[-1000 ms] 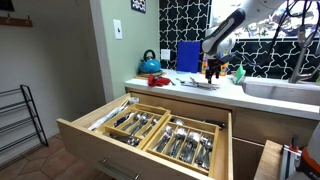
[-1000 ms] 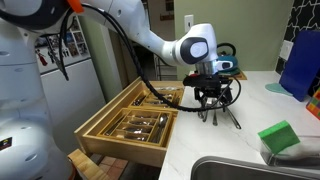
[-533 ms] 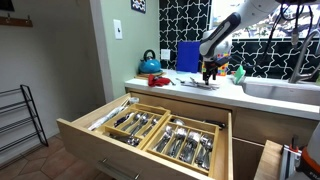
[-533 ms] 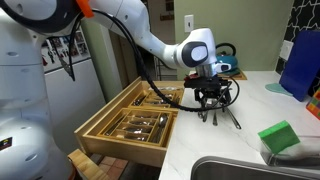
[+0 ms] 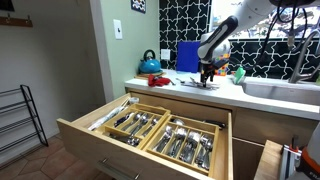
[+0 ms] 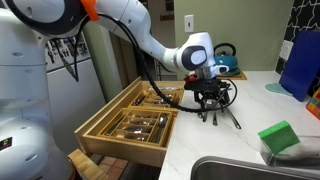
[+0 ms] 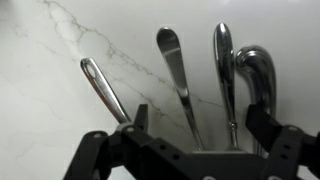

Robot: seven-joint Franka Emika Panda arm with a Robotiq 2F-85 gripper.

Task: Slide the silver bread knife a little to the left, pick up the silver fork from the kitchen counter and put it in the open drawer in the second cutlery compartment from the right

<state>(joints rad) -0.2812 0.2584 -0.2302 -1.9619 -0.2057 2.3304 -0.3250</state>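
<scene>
Several silver cutlery pieces [image 6: 218, 113] lie together on the white marble counter [image 6: 250, 120], and in an exterior view [image 5: 205, 84] they show as a small pile. In the wrist view I see their handles side by side: one at the left [image 7: 102, 88], two in the middle [image 7: 176, 62] [image 7: 223, 55], and a curved one at the right [image 7: 256, 70]. I cannot tell which is the fork or the bread knife. My gripper [image 7: 200, 125] is open just above them, straddling the middle handles, and it shows in both exterior views [image 5: 207, 73] [image 6: 210, 98]. It holds nothing.
The open wooden drawer [image 5: 90, 133] [image 6: 95, 130] below the counter holds cutlery in several compartments. A blue kettle [image 5: 150, 65] and a blue board [image 5: 188, 56] stand at the back. A green sponge [image 6: 278, 137] lies by the sink [image 6: 240, 168].
My gripper has shifted a little sideways over the cutlery pile and sits slightly lower. The cutlery has not visibly moved.
</scene>
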